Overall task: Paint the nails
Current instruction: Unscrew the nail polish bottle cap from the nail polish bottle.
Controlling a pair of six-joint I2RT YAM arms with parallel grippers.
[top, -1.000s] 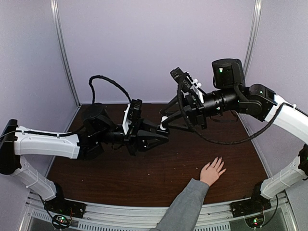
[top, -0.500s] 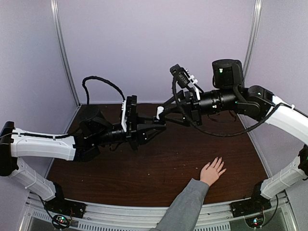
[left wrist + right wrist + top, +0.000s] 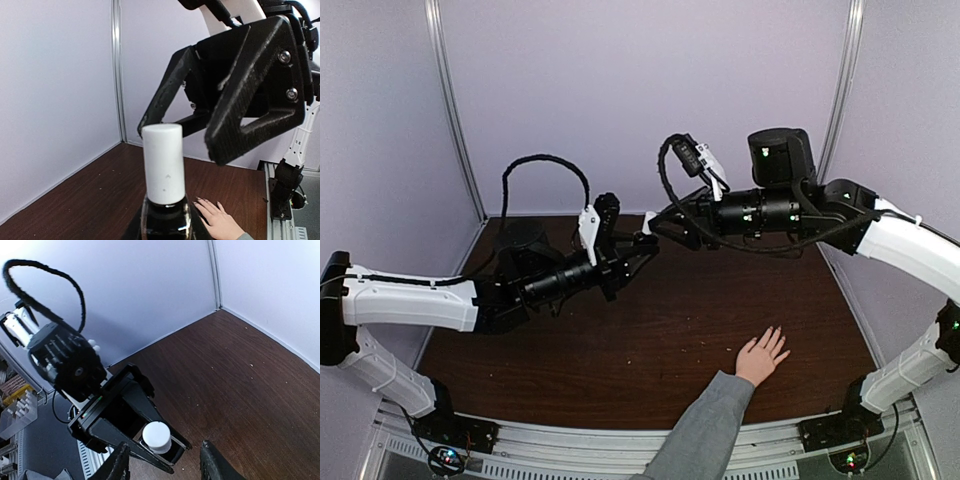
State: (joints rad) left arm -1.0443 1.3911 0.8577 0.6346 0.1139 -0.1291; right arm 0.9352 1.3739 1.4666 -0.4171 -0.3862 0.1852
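Note:
A small dark polish bottle [image 3: 166, 220] with a white cap [image 3: 163, 165] is held up above the table, and my left gripper [image 3: 638, 247] is shut on its glass body. My right gripper [image 3: 165, 467] is open just beyond the cap [image 3: 156, 436], one finger [image 3: 118, 465] on each side and not touching it. In the left wrist view its black fingers [image 3: 250, 95] loom over the cap. A light-skinned hand [image 3: 760, 357] in a grey sleeve lies flat with fingers spread at the front right. Its nails [image 3: 200, 201] are tiny.
The brown table [image 3: 650, 350] is walled by pale lilac panels at the back and sides. A metal corner post [image 3: 117, 70] stands at the back left. The grey sleeve [image 3: 705, 430] crosses the front table edge between the arm bases.
My left arm has moved and turned the bottle toward the right gripper. The right gripper has swung left and levelled until its fingers straddle the cap. The hand has not moved.

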